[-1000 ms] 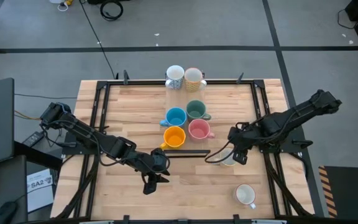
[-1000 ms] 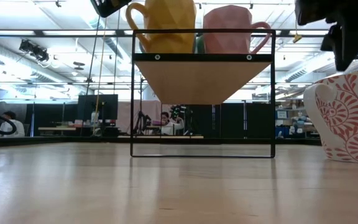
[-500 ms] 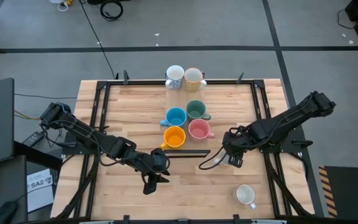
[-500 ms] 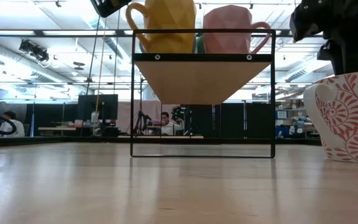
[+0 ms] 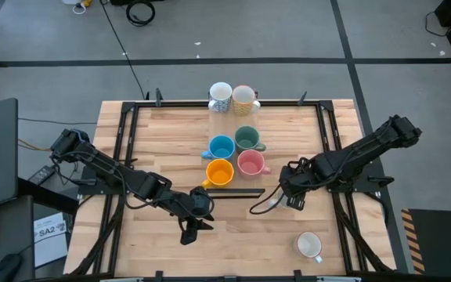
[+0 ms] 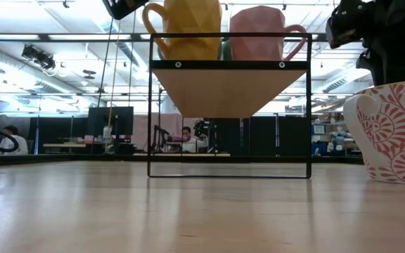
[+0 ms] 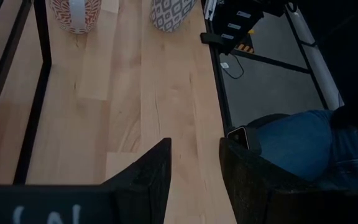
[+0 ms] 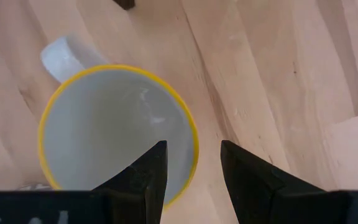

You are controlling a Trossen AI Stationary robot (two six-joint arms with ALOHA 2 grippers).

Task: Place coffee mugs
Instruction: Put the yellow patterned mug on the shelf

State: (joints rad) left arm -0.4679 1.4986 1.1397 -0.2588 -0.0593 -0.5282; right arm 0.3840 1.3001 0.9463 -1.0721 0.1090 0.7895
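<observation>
Right wrist view, right gripper (image 8: 191,165) fingers apart astride yellow-rimmed mug (image 8: 114,134) rim

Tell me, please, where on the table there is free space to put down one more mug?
Bare wood lies left of the blue mug and orange mug, up to the table's left frame rail. Also free: between the left tool and the white mug along the near edge. Crowded: the centre cluster and around the right tool over the yellow-rimmed mug.

overhead, table-level, two wrist close-ups
</observation>
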